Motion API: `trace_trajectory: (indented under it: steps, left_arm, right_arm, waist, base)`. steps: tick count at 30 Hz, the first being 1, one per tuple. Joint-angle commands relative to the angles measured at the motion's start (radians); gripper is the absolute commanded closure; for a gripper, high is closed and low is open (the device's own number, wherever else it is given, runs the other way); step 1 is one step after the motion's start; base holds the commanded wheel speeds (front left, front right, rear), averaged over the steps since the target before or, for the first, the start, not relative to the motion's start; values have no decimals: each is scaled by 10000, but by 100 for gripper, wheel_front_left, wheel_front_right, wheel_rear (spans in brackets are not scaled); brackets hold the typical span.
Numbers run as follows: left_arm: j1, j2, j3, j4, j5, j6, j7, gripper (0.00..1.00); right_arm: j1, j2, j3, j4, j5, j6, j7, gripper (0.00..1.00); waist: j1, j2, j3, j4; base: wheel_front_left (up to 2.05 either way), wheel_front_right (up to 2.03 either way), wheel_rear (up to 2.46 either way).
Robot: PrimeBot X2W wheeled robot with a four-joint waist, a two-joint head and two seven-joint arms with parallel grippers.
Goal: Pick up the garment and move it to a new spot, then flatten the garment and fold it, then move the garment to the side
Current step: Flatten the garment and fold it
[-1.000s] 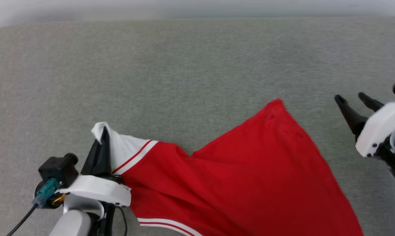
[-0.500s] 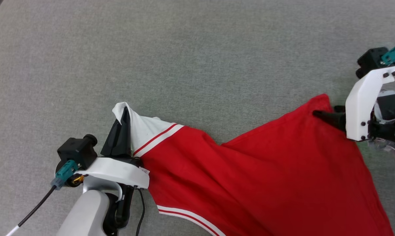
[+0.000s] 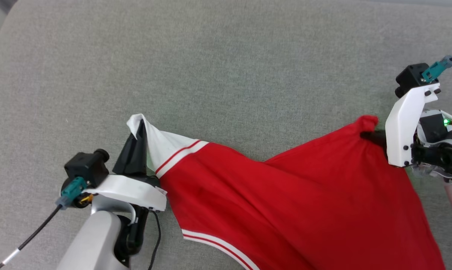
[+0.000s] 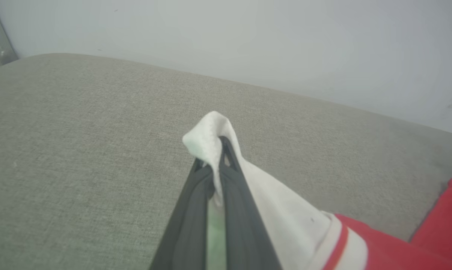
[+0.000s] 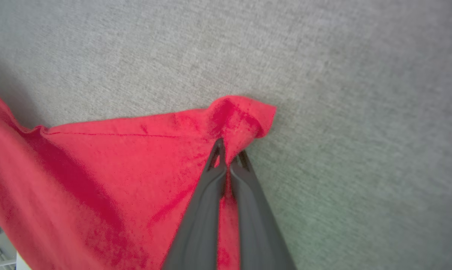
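The garment point(image 3: 286, 202), a red jersey with a white sleeve and red-and-white trim, lies plain side up across the grey cushion, stretched between both arms. My left gripper point(image 3: 140, 125) is shut on the tip of the white sleeve point(image 4: 211, 131), which bunches over the dark fingers point(image 4: 196, 217). At the right, my right gripper point(image 3: 366, 135) is shut on a bunched red corner point(image 5: 244, 112), its fingers point(image 5: 211, 202) pinching the cloth. Any lettering is hidden.
The grey fabric cushion point(image 3: 226, 67) stretches wide beyond the garment toward the far edge. A pale wall point(image 4: 248, 37) rises behind it. A dark cable point(image 3: 27, 240) trails from my left wrist at the lower left.
My right gripper came in from the right, open, reached the red corner and shut on it. The left gripper kept hold of the sleeve. The camera tilted down.
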State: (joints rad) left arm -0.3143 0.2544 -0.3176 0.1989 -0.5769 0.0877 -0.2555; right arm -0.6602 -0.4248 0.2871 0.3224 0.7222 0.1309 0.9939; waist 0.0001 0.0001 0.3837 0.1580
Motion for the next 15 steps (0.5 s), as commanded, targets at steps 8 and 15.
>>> trace_trajectory:
  steps: [8, 15]
  left_arm:
    - [-1017, 665, 329, 197, -146, -255, 400, 100]
    - [-2704, 1025, 451, 1095, -193, -533, 1025, 100]
  right_arm:
    - [-795, -268, 193, 446, -403, -4, -2163, 100]
    - [-1509, 101, 23, 1561, -1339, -5, -3659, 100]
  waist:
    - [-1, -1, -1386, -439]
    - [-1, -1, -2461, -1112]
  base:
    - [0, 0, 0]
    - [0, 0, 0]
